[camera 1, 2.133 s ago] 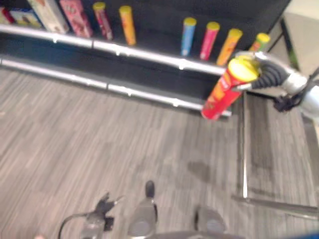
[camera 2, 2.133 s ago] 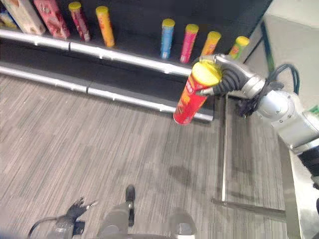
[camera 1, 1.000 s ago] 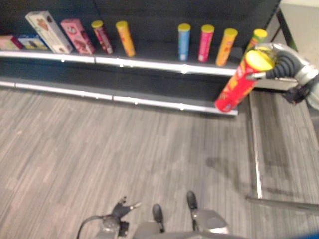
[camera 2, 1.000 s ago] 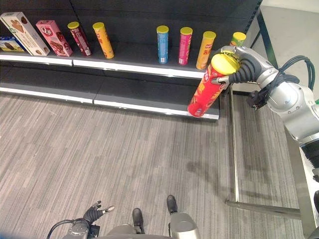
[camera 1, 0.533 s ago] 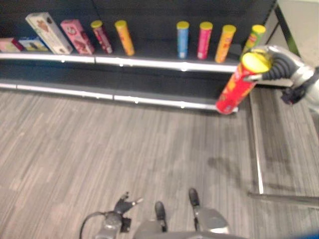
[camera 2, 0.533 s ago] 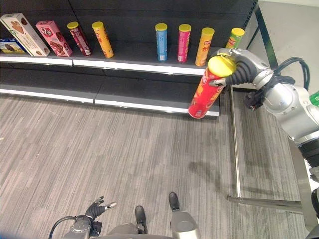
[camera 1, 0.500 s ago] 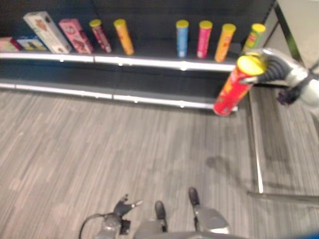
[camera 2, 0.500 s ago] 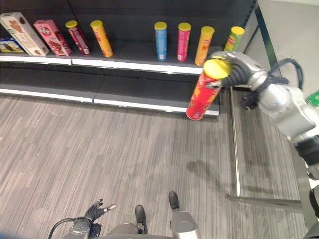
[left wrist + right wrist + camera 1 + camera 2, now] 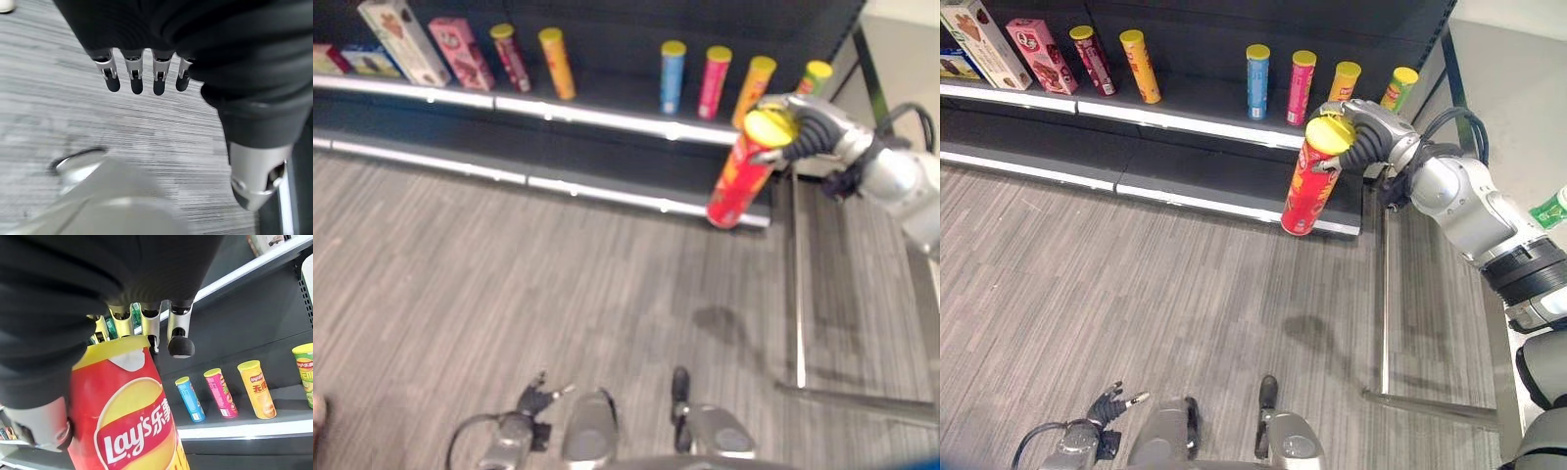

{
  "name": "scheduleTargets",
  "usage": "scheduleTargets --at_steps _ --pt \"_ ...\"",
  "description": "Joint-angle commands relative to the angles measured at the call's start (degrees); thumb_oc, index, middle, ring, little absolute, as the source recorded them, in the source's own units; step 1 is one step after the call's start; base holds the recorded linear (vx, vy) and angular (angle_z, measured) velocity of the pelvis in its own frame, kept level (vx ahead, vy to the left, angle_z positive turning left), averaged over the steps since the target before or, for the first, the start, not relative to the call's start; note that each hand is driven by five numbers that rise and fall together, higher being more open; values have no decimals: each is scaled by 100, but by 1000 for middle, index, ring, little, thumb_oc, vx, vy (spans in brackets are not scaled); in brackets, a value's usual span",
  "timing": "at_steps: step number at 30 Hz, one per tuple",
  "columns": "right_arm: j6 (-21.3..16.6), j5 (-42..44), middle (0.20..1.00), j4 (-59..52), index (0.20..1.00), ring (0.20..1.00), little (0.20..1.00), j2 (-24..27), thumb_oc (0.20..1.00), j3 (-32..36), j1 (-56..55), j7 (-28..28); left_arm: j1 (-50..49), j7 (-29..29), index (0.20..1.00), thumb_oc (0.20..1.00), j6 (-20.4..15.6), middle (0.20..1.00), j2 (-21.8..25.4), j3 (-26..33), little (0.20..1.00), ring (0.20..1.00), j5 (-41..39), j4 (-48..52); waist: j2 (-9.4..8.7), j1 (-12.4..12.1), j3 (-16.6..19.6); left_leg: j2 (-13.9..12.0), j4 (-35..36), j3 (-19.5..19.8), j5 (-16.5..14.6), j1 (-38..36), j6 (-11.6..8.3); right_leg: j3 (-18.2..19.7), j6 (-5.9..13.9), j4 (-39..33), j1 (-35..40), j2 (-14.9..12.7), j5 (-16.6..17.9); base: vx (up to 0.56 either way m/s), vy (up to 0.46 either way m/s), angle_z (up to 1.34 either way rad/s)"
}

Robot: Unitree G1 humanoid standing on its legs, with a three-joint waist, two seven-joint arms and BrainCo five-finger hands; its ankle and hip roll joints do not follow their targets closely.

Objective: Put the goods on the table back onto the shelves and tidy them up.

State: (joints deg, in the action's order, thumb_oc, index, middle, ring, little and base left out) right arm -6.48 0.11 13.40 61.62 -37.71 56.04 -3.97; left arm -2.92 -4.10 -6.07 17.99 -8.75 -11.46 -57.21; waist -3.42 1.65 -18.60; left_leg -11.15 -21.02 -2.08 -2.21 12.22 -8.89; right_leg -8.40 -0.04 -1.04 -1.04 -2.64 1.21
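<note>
My right robot hand [image 9: 1363,137] is gripping the red can [image 9: 1312,176], not yet shelved; left robot hand [image 9: 146,73] is hanging open, empty.

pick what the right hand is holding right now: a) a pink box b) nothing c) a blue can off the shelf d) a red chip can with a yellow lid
d: the right hand has its fingers curled round the top of the red chip can, which hangs tilted in front of the shelf.
</note>
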Motion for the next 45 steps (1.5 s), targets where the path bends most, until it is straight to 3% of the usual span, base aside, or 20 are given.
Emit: scheduleTargets --at_steps 1,3,5,10,12,13,15,17,20,21,24,27,29,31,34,36,41,42,43,45 --pt "-64 171 200 110 200 200 200 118 200 299 209 264 -249 -139 1000 1000 -189 1000 89 54 1000 1000 -344 279 -28 -227 332 -433 775 339 284 131 -342 218 1188 383 592 -993 -955 688 558 -15" --pt "-76 145 200 349 200 200 200 157 200 480 -72 400 -294 -149 1000 1000 -204 1000 29 -53 1000 1000 -353 232 124 -361 448 -622 1626 642 984 714 -611 365 1379 204 1023 -1286 -1011 749 595 -16" --pt "-49 26 200 379 200 200 200 219 200 665 -370 434 -323 -121 1000 1000 -223 1000 34 -102 1000 1000 -237 170 214 -389 547 -623 1866 482 1096 737 -611 328 1504 187 1317 -1564 -1037 515 426 -25" --pt "-48 26 200 379 200 200 200 219 200 667 -371 434 -323 -121 1000 1000 -223 1000 35 -103 1000 1000 -237 170 213 -390 545 -623 1867 481 1097 734 -611 329 1504 186 1318 -1565 -1036 150 151 -31" --pt "30 -144 200 182 200 200 200 -320 200 1262 -1335 405 -225 -61 1000 1000 -202 1000 186 -146 1000 1000 92 278 168 -330 577 -326 979 136 537 556 -572 536 1504 523 1122 -2414 675 894 1030 4" --pt "88 -197 200 143 200 200 200 -464 200 1207 -1294 405 -173 -37 1000 1000 -127 1000 326 -49 1000 1000 95 302 108 -331 540 -203 952 -154 372 410 -343 468 1504 806 792 -2566 1107 583 702 -23" --pt "50 -197 200 131 200 200 200 -431 200 1292 -1248 413 -59 -36 1000 1000 -151 1000 520 3 1000 1000 217 349 13 -291 527 -1 1168 -254 210 212 -56 738 1488 984 534 -2221 1380 318 353 -60" --pt "29 -117 200 140 200 200 200 -424 200 1223 -1033 441 15 -59 1000 1000 -152 1000 591 59 1000 1000 194 300 -38 -257 526 161 1270 -263 30 67 111 732 1437 910 219 -1839 1033 231 217 -16" --pt "-49 92 200 204 200 200 200 -516 200 1090 -767 467 92 -48 1000 1000 -124 1000 560 78 1000 1000 113 177 -17 -153 409 476 1432 -191 -221 -352 352 689 1298 781 -566 -730 -120 255 239 -11" --pt "-50 94 200 209 200 200 200 -517 200 1081 -756 468 94 -48 1000 1000 -125 1000 557 81 1000 1000 113 175 -16 -149 414 477 1439 -191 -212 -345 351 690 1297 785 -578 -730 -119 218 182 -10" --pt "-58 246 200 481 200 200 200 -495 200 964 -569 513 321 41 1000 1000 -89 1000 346 -109 1000 1000 92 -32 -108 81 153 1242 1484 357 -529 -994 549 893 1255 521 -1358 376 19 474 209 0" --pt "-65 199 200 380 200 200 200 -146 200 954 -492 526 438 114 1000 1000 -118 1000 253 -353 1000 1000 125 37 -141 159 88 1453 1081 577 -959 -1253 513 411 977 655 -1107 192 -170 438 -22 109" --pt "-30 220 200 371 200 200 200 -101 200 1006 -548 560 439 97 1000 1000 -134 1000 207 -425 1000 1000 202 38 -78 215 136 1418 981 635 -963 -1304 454 396 872 750 -1098 166 -232 273 -26 147" --pt "23 119 200 251 200 200 200 135 200 1094 -649 571 324 91 1000 1000 -85 1000 39 -411 1000 1000 145 117 165 321 167 1166 -325 440 -431 -1108 -2 250 653 783 -718 75 -383 331 28 70" --pt "57 74 200 258 200 200 200 156 200 1102 -681 552 250 58 1000 1000 -59 1000 1 -405 1000 1000 204 183 162 320 120 1007 -1348 248 118 -626 -173 209 526 720 -423 -29 -602 224 29 39" --pt "87 71 200 276 200 200 200 178 200 1098 -698 549 235 44 1000 1000 -46 1000 3 -389 1000 1000 192 206 162 315 102 815 -1362 81 91 -533 -94 220 525 706 -332 -52 -659 205 36 -2" --pt "105 66 200 281 200 200 200 187 200 1060 -671 537 213 40 1000 1000 -35 1000 -10 -363 1000 1000 148 214 138 307 136 466 -818 -101 -42 -456 47 229 588 630 -191 -164 -727 146 61 -14" --pt "104 33 200 307 200 200 200 153 200 1159 -821 568 -37 -207 1000 1000 -273 1000 -277 -597 1000 1000 429 258 106 243 230 -92 534 -123 5 -310 -25 224 742 490 25 -389 -875 615 295 8" --pt "23 74 200 360 200 200 200 68 200 1387 -1228 587 -50 -117 1000 1000 -80 1000 -346 -567 1000 1000 500 -118 137 121 340 -254 1480 35 532 -210 -224 291 846 320 258 -484 -953 672 367 22" --pt "23 100 200 367 200 200 200 -68 200 1501 -1465 597 5 -171 1000 1000 -36 1000 -324 -511 1000 1000 616 -368 253 41 400 -254 1914 377 859 -33 -445 376 974 224 457 -611 -972 516 399 40"
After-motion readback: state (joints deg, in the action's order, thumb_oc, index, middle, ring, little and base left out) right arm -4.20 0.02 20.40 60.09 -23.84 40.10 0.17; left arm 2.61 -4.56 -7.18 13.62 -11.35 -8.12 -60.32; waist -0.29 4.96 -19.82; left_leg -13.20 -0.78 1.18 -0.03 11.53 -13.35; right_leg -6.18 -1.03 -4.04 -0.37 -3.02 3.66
